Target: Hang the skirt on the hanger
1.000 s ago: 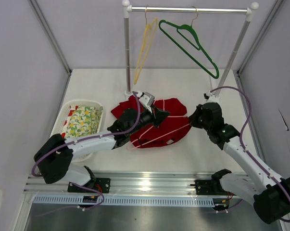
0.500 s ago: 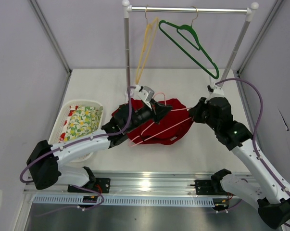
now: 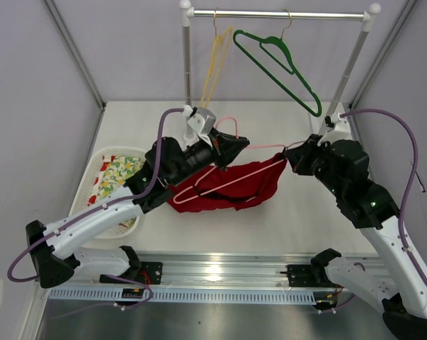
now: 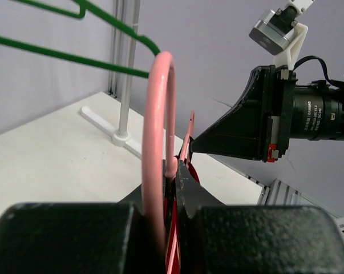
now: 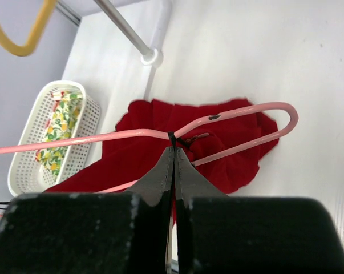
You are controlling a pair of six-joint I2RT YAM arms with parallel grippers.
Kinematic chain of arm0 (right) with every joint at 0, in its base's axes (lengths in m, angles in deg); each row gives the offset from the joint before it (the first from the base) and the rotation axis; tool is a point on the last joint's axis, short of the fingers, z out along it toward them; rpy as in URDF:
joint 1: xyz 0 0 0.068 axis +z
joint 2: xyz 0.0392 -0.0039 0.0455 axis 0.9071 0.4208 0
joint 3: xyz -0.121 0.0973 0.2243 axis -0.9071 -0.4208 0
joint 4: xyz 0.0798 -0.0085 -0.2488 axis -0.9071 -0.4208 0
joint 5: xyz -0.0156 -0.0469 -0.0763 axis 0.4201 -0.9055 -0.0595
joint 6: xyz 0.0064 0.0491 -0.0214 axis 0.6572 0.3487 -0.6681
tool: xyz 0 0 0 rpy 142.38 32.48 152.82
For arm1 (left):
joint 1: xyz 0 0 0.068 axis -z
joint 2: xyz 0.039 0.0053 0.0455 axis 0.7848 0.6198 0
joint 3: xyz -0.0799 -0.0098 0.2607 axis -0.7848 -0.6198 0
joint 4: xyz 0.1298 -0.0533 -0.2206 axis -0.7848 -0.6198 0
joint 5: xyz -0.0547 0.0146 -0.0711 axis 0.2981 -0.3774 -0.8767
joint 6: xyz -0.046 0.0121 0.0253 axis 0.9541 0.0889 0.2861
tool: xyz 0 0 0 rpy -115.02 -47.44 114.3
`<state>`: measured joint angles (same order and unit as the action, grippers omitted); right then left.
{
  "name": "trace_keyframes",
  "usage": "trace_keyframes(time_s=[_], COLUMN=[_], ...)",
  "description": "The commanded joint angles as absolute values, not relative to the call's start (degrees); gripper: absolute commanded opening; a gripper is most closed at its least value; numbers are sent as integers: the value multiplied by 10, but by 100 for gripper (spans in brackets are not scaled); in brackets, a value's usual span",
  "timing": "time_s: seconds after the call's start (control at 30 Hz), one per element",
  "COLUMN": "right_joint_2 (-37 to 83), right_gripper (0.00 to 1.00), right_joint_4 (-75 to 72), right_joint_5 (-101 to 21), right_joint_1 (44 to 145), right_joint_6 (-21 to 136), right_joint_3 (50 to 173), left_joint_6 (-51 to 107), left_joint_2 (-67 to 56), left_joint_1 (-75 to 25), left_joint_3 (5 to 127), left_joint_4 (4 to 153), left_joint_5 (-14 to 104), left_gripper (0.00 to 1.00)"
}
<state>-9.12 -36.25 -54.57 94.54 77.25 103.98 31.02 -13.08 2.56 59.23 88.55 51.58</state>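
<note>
The left hand [image 3: 234,147] pinches the hanger [image 4: 154,142] at its neck, the right hand [image 5: 173,151] is pressed together at its arm, and the skirt [image 3: 248,188], hanging from it above the worktop [image 3: 305,219], may slide off if the hanger tilts.

Bright red skirt [image 3: 252,190], pale pink hanger [image 3: 231,182], yellow hanger [image 3: 214,67], dark green hanger [image 4: 69,56], white basket [image 3: 100,159], yellow-green floral cloth [image 3: 121,177]

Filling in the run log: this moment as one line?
left jaws: shut on hanger | right jaws: shut | skirt: draped on hanger
</note>
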Motion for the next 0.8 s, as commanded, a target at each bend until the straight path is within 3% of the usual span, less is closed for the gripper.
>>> trace_keyframes(time_s=[0.0, 0.2, 0.33, 0.47, 0.77], right_joint_2=[-97, -94, -94, -100, -131], right_gripper=[0, 9, 26, 38, 54], right_joint_4=[-382, -393, -394, -393, -358], right_joint_5=[-527, -527, -514, -490, -331], right_joint_1=[949, 949, 949, 949, 949], right_joint_6=[751, 739, 727, 706, 634], right_joint_3=[1091, 1119, 1140, 1157, 1176], left_joint_6=[287, 266, 257, 248, 259], left_joint_2=[-155, -130, -113, -107, -108], left_joint_1=[29, 29, 29, 28, 3], left_joint_3=[679, 784, 843, 843, 804], left_joint_4=[869, 778, 732, 720, 714], left_joint_5=[510, 489, 467, 458, 400], left_gripper=[0, 0, 0, 0, 0])
